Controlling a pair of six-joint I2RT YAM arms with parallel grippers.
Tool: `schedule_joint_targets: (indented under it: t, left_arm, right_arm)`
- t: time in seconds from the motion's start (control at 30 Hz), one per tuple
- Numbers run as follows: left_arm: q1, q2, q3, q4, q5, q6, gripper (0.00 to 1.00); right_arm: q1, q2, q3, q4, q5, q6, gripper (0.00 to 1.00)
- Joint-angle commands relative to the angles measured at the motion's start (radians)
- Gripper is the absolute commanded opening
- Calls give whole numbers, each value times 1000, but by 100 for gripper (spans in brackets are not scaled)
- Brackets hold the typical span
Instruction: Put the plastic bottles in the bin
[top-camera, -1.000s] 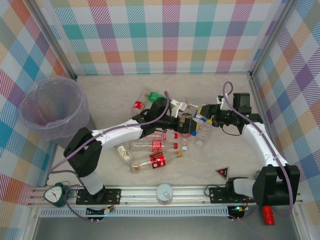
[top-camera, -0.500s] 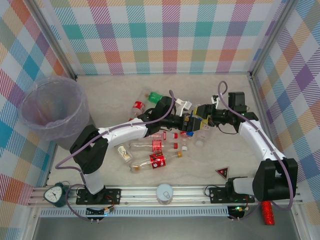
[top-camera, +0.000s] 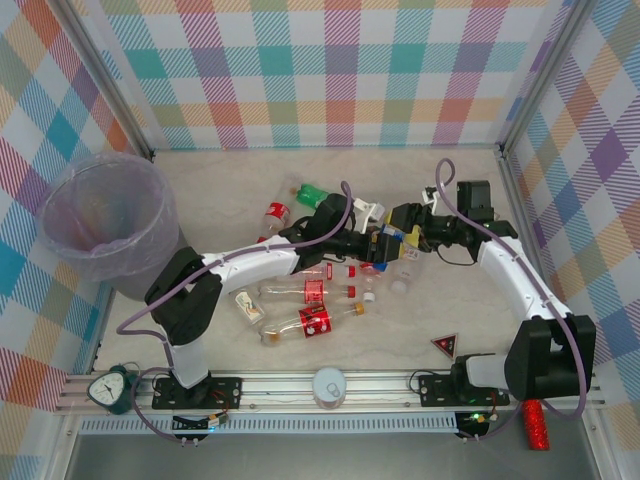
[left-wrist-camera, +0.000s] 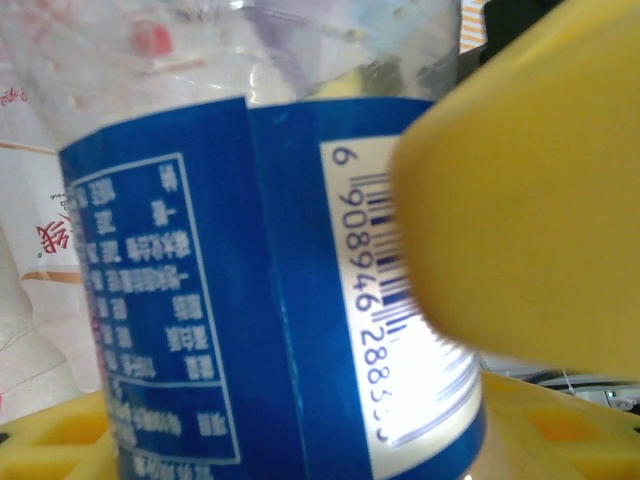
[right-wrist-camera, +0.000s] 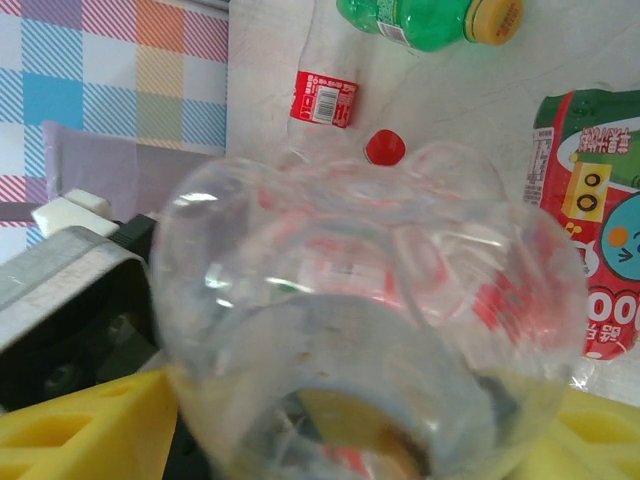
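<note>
Top external view: left tool (top-camera: 372, 244) and right tool (top-camera: 408, 228) meet tip to tip near the middle of the worktop (top-camera: 230, 180), well apart from the bin (top-camera: 110, 262) at the left edge. Left wrist view: a blue-label bottle (left-wrist-camera: 200, 300) sits between the left tool's yellow fingers (left-wrist-camera: 540, 200), a finger of the right tool overlapping its barcode. Whether they are clamped on it cannot be told. Right wrist view: a clear bottle base (right-wrist-camera: 370, 330) sits between the right tool's yellow fingers (right-wrist-camera: 80, 430). Pressed or apart cannot be told. A green bottle (top-camera: 312, 192) lies beyond the tools. Several red-label bottles (top-camera: 305, 291) lie on the worktop nearer the arm bases.
</note>
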Motion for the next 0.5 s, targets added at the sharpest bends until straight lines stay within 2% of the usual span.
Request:
schedule_joint_targets:
  t: [0.0, 0.3, 0.47]
  left_arm:
    - [-7, 5, 48, -39, -19, 23, 60]
    - [1, -35, 39, -63, -72, 34, 53]
    - [17, -33, 52, -72, -70, 32, 49]
  right_arm:
    - [-5, 23, 61, -46, -6, -46, 79]
    - [-47, 19, 162, -116, 12, -78, 86]
    - [-100, 12, 224, -210, 97, -116, 93]
